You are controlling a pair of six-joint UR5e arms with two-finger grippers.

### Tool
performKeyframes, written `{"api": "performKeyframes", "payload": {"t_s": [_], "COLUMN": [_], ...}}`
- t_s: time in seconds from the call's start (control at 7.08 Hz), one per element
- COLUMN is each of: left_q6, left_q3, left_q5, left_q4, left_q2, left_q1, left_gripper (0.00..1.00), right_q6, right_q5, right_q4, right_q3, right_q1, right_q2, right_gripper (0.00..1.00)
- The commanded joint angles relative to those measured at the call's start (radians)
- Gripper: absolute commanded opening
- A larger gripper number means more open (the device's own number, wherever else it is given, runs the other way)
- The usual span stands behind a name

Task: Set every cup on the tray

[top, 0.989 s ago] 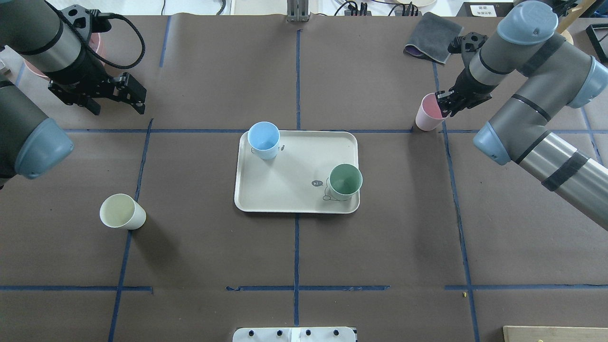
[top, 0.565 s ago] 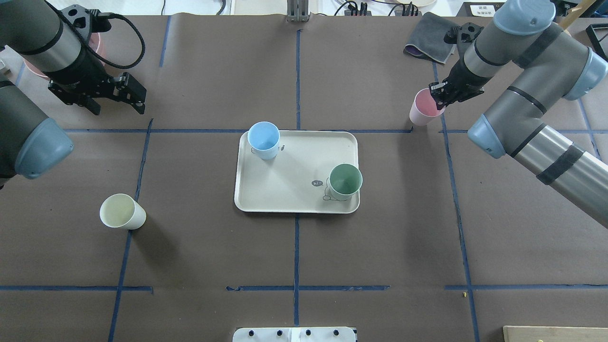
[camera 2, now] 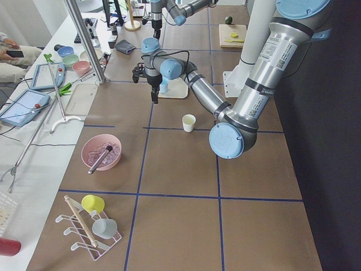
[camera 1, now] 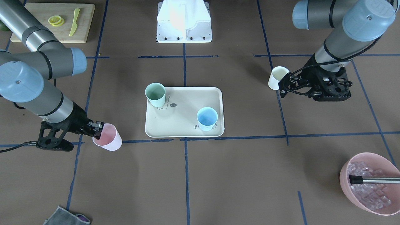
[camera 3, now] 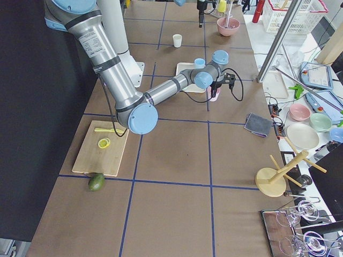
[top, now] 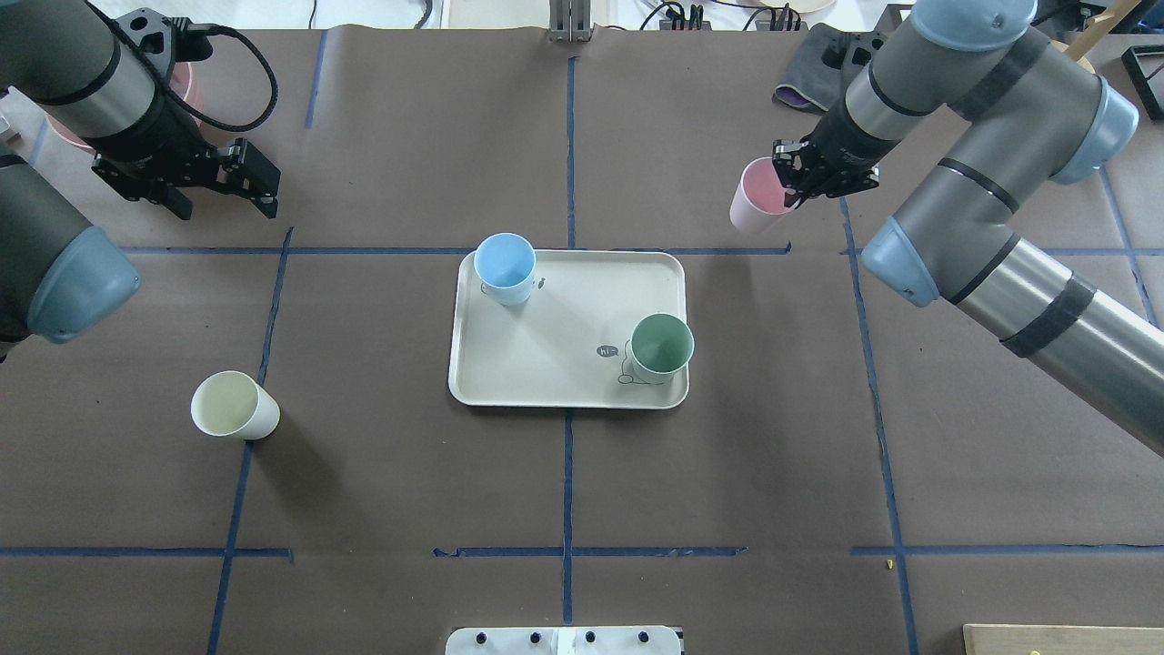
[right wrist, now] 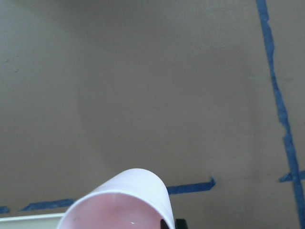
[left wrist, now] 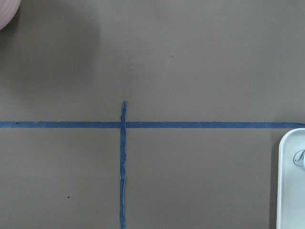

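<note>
The beige tray (top: 546,364) lies mid-table, with the light blue cup (top: 505,267) at its far left corner and the mint green cup (top: 661,346) at its near right. My right gripper (top: 789,186) is shut on the rim of the pale pink cup (top: 759,194), held tilted beyond the tray's far right corner; the cup also shows in the right wrist view (right wrist: 124,200). The cream cup (top: 234,406) stands upright on the table at the near left. My left gripper (top: 262,186) is open and empty, well beyond the cream cup.
A pink bowl of ice cubes (camera 1: 372,184) with a metal tool stands beyond my left arm. A grey cloth (top: 818,73) lies at the far right. A wooden cutting board (camera 1: 53,22) with a lemon slice and a knife lies by my right side.
My right gripper has carried the pink cup leftward and a little farther away, toward the tray's far right corner. The left arm and the other cups have not moved.
</note>
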Motion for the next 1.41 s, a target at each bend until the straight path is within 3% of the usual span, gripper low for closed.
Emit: {"api": "performKeyframes", "payload": {"t_s": [0.0, 0.14, 0.42, 0.71, 0.85, 0.99, 1.27], "left_q6": [0.001, 0.001, 0.001, 0.001, 0.001, 0.001, 0.001], "left_q3": [-0.004, -0.005, -0.003, -0.003, -0.003, -0.003, -0.003], "left_q5": [0.001, 0.001, 0.001, 0.000, 0.000, 0.000, 0.000], "left_q4": [-0.001, 0.000, -0.001, 0.000, 0.000, 0.000, 0.000], "left_q2": [0.000, 0.000, 0.000, 0.000, 0.000, 0.000, 0.000], "left_q1": [0.000, 0.001, 0.002, 0.002, 0.002, 0.002, 0.002], "left_gripper": [0.99, 0.99, 0.99, 0.99, 0.99, 0.99, 0.99], "right_q6": [0.141, 0.205, 0.319, 0.350, 0.342, 0.335, 0.336], "right_q5": [-0.004, -0.019, -0.164, -0.195, -0.221, -0.237, -0.237], "right_q4": [-0.122, -0.128, -0.129, -0.125, -0.123, -0.117, -0.117], "right_q3": [0.089, 0.099, 0.085, 0.050, 0.036, 0.021, 0.021], "right_q1": [-0.067, -0.104, -0.205, -0.217, -0.234, -0.243, -0.259], "right_q2": [0.044, 0.063, 0.109, 0.116, 0.114, 0.114, 0.116], "right_gripper": [0.02, 0.02, 0.04, 0.04, 0.09, 0.18, 0.58]}}
